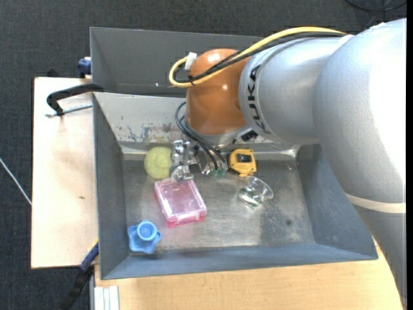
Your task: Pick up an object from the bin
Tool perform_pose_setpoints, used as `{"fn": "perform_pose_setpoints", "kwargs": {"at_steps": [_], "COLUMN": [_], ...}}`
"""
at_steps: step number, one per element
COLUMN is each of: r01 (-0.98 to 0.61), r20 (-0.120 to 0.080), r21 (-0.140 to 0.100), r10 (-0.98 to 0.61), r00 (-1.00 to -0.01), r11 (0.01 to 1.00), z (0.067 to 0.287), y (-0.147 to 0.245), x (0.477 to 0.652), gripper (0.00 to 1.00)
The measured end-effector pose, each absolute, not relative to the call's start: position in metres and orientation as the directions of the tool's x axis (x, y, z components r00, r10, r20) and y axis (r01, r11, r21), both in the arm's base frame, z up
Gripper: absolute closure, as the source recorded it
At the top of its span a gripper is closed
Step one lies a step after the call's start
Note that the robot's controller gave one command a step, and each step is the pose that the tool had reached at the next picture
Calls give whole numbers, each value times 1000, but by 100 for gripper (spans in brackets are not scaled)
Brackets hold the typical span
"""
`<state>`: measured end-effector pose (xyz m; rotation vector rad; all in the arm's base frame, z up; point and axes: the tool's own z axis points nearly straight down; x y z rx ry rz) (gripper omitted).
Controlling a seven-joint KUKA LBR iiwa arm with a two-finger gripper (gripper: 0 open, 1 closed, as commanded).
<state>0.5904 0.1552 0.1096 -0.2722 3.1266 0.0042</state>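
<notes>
My gripper (182,166) hangs low near the back of the bin, its metal fingers just above the far edge of a flat pink translucent box (180,201). Nothing shows between the fingers. A yellow-green ball (157,161) lies just to the left of the gripper against the back wall. A small yellow and black tape measure (243,161) sits to its right, partly under the arm. A clear crumpled plastic piece (255,192) lies further right on the floor.
A blue star-shaped cap piece (143,236) rests in the front left corner. The arm with its orange cover and cables reaches in from the right and hides the bin's back middle.
</notes>
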Motion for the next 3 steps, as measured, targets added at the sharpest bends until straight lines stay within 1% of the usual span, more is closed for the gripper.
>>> {"fn": "perform_pose_setpoints", "kwargs": {"at_steps": [1,2,3], "r01": [-172,-172,-90], "r20": [-11,-11,-16], "r21": [3,3,1], "r10": [-172,-172,-90], "r00": [-985,-985,-996], "r11": [985,985,996], "z": [112,112,110], "y": [156,156,157], "x": [592,592,598], "gripper": [0,0,0]}}
